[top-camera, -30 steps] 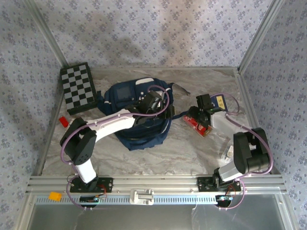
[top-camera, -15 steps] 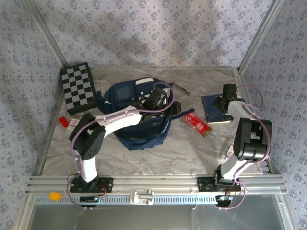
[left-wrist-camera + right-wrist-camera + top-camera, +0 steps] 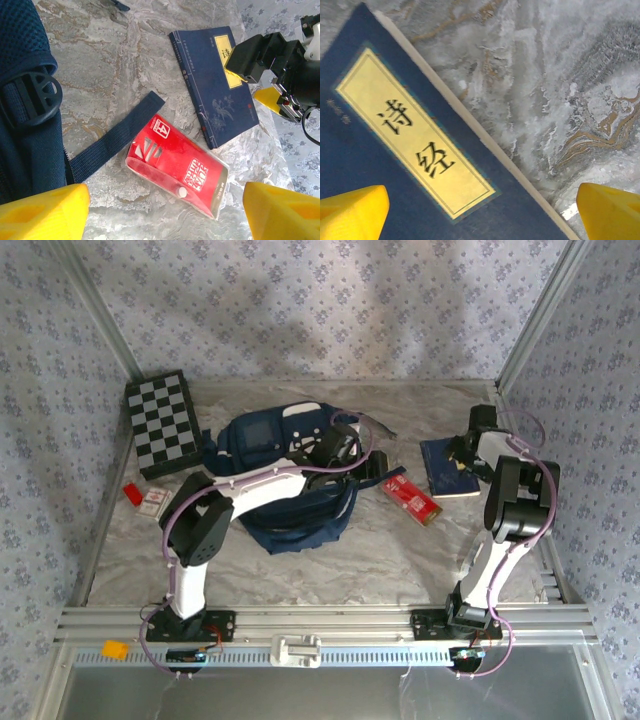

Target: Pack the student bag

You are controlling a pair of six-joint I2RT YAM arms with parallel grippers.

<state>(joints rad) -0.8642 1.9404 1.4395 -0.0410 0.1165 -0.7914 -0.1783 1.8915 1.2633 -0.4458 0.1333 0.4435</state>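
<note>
Yellow-tipped left gripper (image 3: 165,212) spread wide at bottom corners. Navy blue fabric backpack (image 3: 25,150) at left, flat strap (image 3: 115,137) trailing onto marbled grey tabletop (image 3: 100,55). Red plastic-sleeved packet (image 3: 177,167) just beside strap. Dark blue yellow-labelled book (image 3: 210,100) beyond, right gripper (image 3: 265,85) over its far edge.

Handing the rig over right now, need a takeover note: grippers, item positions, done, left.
Left gripper: open, empty, above the red pouch beside the student bag.
Right gripper: open, empty, over the blue book.
Done: nothing visibly packed; bag contents cannot be seen.
To do: book, pouch and chessboard lie on the table, outside the bag.
</note>
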